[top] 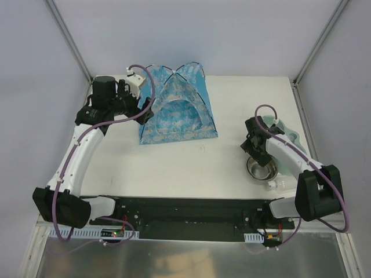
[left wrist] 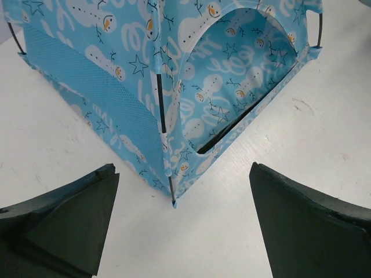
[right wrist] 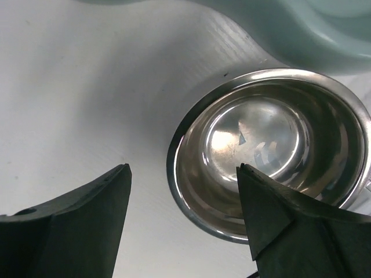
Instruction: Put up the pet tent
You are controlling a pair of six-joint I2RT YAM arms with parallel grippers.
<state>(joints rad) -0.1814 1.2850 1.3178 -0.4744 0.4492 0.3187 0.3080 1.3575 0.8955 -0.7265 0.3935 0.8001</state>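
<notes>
The pet tent point(top: 178, 107) stands upright at the back middle of the table, blue with white print, black poles crossing at its top, arched doorway facing front. In the left wrist view the tent point(left wrist: 191, 87) fills the top, one corner with a pole end pointing at my gripper. My left gripper point(left wrist: 182, 217) is open and empty, well above that corner; from above the left gripper point(top: 145, 110) sits at the tent's left side. My right gripper point(right wrist: 182, 191) is open, straddling the rim of a steel bowl point(right wrist: 272, 147); from above it point(top: 255, 152) hangs at the right.
The steel bowl point(top: 262, 168) sits on the table at the right, next to a pale green dish point(top: 287, 134) behind it. A clear plastic piece point(top: 278, 184) lies by the bowl near the front edge.
</notes>
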